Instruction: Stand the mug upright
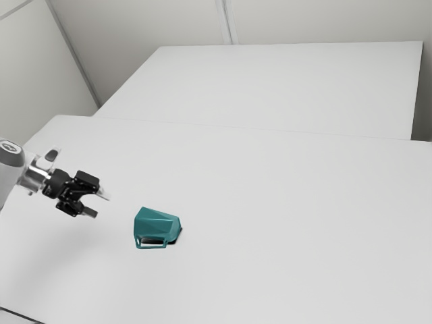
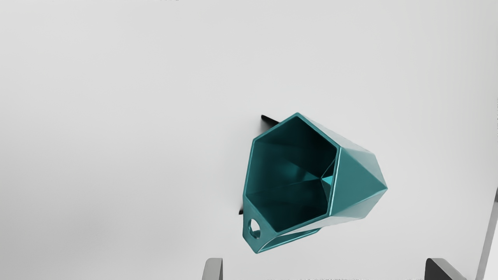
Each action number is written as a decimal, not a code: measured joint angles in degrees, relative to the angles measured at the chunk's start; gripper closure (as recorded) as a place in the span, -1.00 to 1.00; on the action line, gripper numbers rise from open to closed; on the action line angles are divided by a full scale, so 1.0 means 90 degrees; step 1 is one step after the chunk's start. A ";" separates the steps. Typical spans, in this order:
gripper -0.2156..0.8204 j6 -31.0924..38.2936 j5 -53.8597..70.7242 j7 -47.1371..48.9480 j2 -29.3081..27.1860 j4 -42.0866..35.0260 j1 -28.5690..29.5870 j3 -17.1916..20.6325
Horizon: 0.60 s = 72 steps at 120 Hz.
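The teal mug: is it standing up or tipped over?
Tipped over: the mug lies on its side on the table, its mouth facing sideways instead of up.

And it's a broad white tabletop (image 1: 304, 236) sweeping across the exterior view, a second pale, flat surface (image 1: 270, 88) just beyond it, plain light-grey walls (image 1: 135, 34) rising behind, a narrow strip (image 1: 227, 20) running down the back one, all in soft, muted light!

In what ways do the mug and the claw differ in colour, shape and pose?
The mug is teal; the claw is mostly black. The mug is faceted with a handle, while the claw has two spread fingers. The mug lies on its side on the table; the claw hovers clear of it. Both look empty.
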<state>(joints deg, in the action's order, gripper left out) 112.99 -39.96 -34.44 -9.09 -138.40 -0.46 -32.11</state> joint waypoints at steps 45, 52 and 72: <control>-0.43 0.0027 -0.0706 -0.1007 0.0589 0.0014 -0.0378 0.0010; -0.43 0.0043 -0.0894 -0.1128 0.0663 0.0014 -0.0441 0.0019; -0.42 0.0076 -0.1298 -0.1422 0.0755 0.0002 -0.0521 0.0091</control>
<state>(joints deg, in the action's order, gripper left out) 113.67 -51.65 -47.24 -2.30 -138.39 -5.15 -31.29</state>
